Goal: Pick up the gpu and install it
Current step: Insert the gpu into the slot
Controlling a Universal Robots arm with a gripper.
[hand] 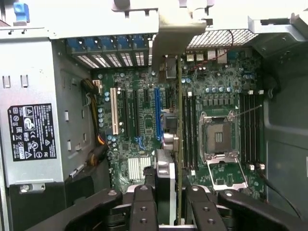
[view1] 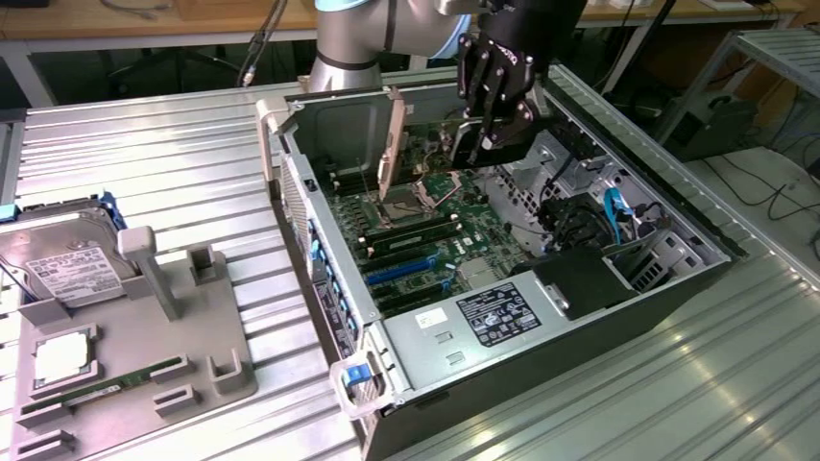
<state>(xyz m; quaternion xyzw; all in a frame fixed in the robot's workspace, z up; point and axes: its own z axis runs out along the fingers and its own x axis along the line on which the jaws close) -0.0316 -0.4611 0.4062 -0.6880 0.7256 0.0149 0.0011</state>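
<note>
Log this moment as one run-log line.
phase: gpu install | claw: opening, letting go of gpu | gpu: upright, edge-on, bracket toward case rear | place: inside open PC case, over motherboard | seated: cannot tell

It was a robotics lab. A robot arm (view1: 352,38) reached over an opened computer tower (view1: 513,394) on a ribbed aluminium worktop (view1: 154,154). A grey parts fixture (view1: 192,331) held a hard drive (view1: 71,269), and wooden benches (view1: 77,29) stood behind.

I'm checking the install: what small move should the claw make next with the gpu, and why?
Probably open further to let go of the gpu: the claw is already opening around it, upright above the motherboard, bracket toward the case's rear wall.
</note>
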